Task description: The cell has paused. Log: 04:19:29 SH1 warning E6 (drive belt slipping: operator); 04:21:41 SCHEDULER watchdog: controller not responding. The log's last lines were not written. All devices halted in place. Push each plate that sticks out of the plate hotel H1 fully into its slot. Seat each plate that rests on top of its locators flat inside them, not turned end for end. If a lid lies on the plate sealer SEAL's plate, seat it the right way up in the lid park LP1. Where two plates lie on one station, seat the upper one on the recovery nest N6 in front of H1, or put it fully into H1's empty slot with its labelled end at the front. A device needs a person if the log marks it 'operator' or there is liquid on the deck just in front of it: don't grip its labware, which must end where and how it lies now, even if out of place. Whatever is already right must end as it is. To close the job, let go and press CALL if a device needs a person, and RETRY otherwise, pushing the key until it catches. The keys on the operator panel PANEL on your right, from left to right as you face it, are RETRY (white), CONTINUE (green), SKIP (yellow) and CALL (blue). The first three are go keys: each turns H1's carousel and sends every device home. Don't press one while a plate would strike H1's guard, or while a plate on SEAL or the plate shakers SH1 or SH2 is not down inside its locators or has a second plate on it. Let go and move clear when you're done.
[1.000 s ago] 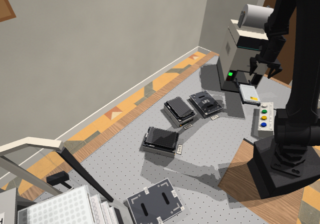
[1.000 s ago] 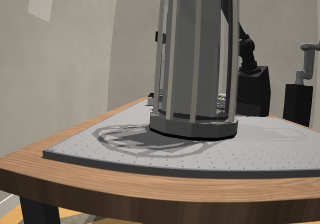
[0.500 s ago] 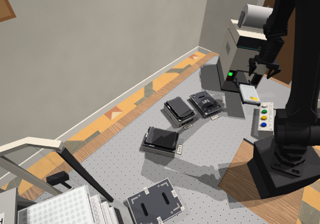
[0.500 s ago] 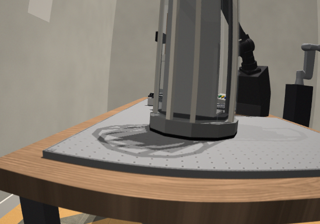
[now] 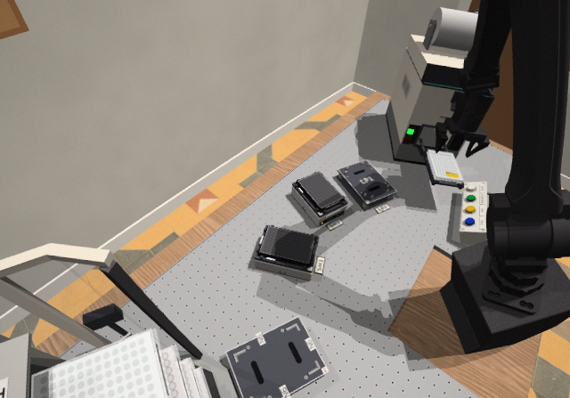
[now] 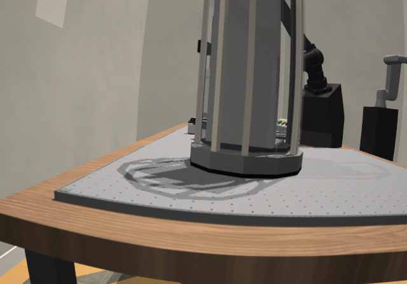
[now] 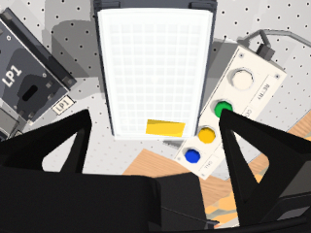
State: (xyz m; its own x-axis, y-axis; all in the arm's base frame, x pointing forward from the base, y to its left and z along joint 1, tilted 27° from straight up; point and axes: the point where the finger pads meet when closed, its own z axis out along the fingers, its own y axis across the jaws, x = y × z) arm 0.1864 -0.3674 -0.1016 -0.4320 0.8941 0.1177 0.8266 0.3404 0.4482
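Note:
A white well plate (image 5: 443, 167) with a yellow label at its near end lies on the dark stage of the sealer SEAL (image 5: 411, 109). In the wrist view the plate (image 7: 155, 72) is straight below me, its label (image 7: 163, 127) toward the wrist. My gripper (image 5: 453, 142) hangs open and empty above it, its fingers wide to either side. The lid park LP1 (image 5: 368, 186) is bare. Shaker SH2 (image 5: 319, 197) and shaker SH1 (image 5: 286, 250) each carry a dark plate that looks slightly askew on its base. The nest N6 (image 5: 276, 358) is bare.
The operator panel (image 5: 472, 204) sits right of the sealer plate, its white (image 7: 241, 78), green (image 7: 221, 107), yellow (image 7: 206, 135) and blue (image 7: 192, 155) keys in a row. Hotel H1 (image 6: 249, 77) stands at the near left, white plates (image 5: 105, 366) showing in its slots. The arm base (image 5: 506, 288) stands at the right.

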